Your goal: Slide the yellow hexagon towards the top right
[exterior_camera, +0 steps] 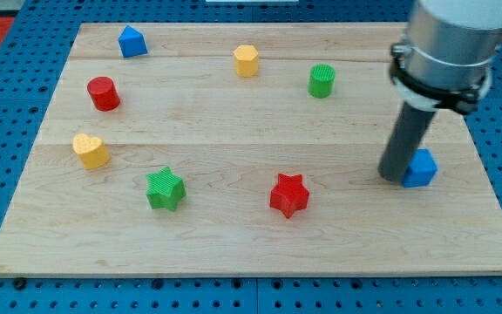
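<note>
Pincer there is none: my tip (396, 177) is a bare rod end, so nothing opens or grips, and it rests touching the blue cube (422, 168) at the view's right. Wooden board (260, 244) carries eight blocks, spread in a loose ring, probably for pushing room. Two stars, red (289, 194) and green (165, 188); two cylinders, red (104, 93) and green (322, 80); a yellow heart (90, 150); another blue block (132, 41); one yellow hexagon (246, 60) at top centre, well apart from my tip

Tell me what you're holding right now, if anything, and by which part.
Nothing is held: I have no claw, only a rod. My tip rests on the board beside the blue block, at its left edge, far from the yellow hexagon.
</note>
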Robot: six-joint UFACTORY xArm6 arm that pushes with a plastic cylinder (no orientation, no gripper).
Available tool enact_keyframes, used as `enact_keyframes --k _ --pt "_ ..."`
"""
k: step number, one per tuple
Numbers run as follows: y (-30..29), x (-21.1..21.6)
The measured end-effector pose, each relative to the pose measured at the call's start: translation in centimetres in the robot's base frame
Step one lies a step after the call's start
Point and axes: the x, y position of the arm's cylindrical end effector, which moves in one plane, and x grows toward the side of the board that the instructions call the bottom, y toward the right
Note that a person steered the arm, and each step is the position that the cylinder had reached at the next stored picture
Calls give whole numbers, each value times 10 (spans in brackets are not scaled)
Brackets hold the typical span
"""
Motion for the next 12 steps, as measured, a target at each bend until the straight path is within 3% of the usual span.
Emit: enact_keyframes --k 1,2,3,6,9,10,11,12 --pt "9 0" --pt "-68 -32" --pt "-147 -99" --pt "-266 -192" --pt "-231 -209" --pt "-183 -208" --pt "-199 -205" --pt "-158 -201"
